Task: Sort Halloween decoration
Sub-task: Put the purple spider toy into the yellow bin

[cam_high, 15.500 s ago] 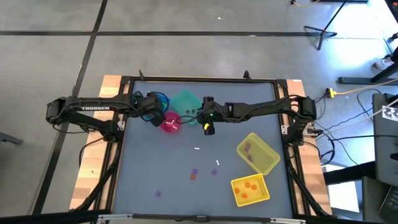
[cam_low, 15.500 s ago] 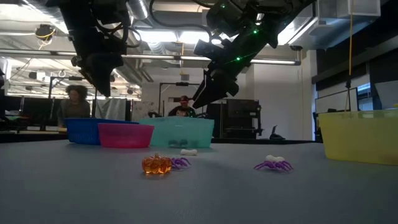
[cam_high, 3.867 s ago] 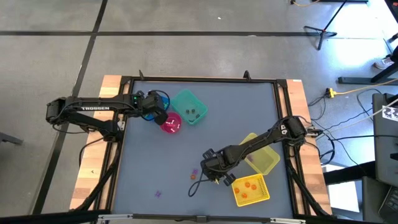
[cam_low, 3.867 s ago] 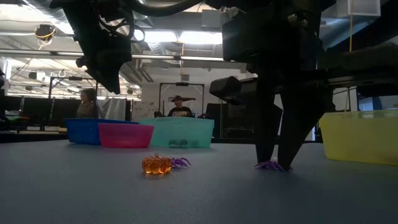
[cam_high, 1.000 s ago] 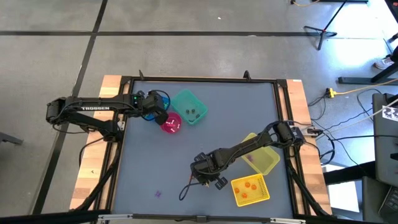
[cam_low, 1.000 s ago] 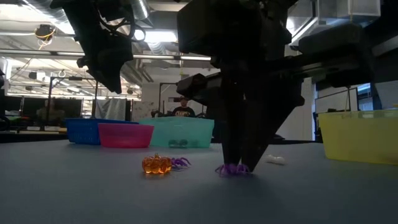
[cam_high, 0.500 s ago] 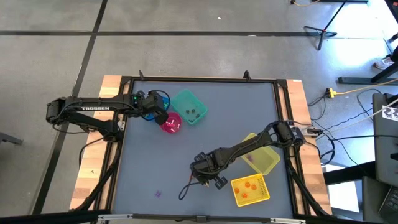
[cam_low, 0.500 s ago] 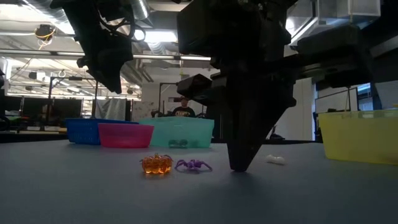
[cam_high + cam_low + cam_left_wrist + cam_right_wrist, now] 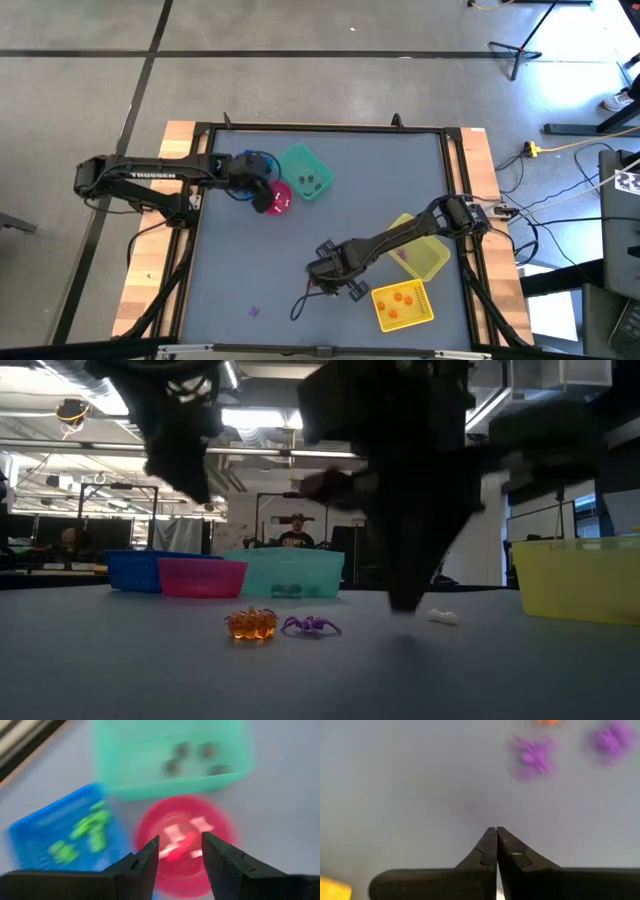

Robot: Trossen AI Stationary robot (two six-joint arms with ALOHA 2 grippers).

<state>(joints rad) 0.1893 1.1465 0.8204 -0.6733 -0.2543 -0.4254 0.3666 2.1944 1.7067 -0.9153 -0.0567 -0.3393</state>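
1. Right end effector [image 9: 496, 832] is pinched fully shut on nothing, just above the table [image 9: 250, 240] near two purple spiders [image 9: 535, 755]; it looks like a missed grab.
2. Left end effector [image 9: 179, 851] sits partly open and empty over the pink bin [image 9: 280, 200].
3. Sorted: bits in the blue, teal, pink and both yellow bins [image 9: 402, 305].
4. Left: spiders, orange pumpkin [image 9: 251, 624], a white piece [image 9: 443, 617].

Glossy translucent orange pumpkin [image 9: 251, 624], matt grey table [image 9: 250, 250]
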